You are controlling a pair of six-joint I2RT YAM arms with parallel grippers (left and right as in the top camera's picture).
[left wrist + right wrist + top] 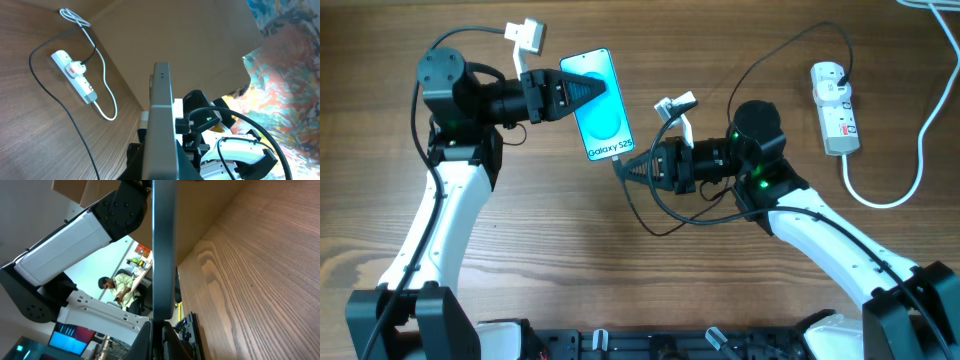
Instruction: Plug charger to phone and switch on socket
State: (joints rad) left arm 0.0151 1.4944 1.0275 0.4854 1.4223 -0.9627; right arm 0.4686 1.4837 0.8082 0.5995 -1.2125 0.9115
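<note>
so the left fingers (572, 90) are clamped on the phone (602, 120) by its 11 o'clock end over the bench (520, 260), long axis running to 5, where the right fingers (640, 168), pinched on the charger (655, 232) tip, sit right beside it.

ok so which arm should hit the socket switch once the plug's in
Probably the right. The socket lies at the far right of the table, on the side of the right gripper, which would only need to release the charger. The left gripper is shut on the phone, farther away.

Charger (653, 231) tip visible between right pincer (626, 168) and phone (603, 125)
</note>
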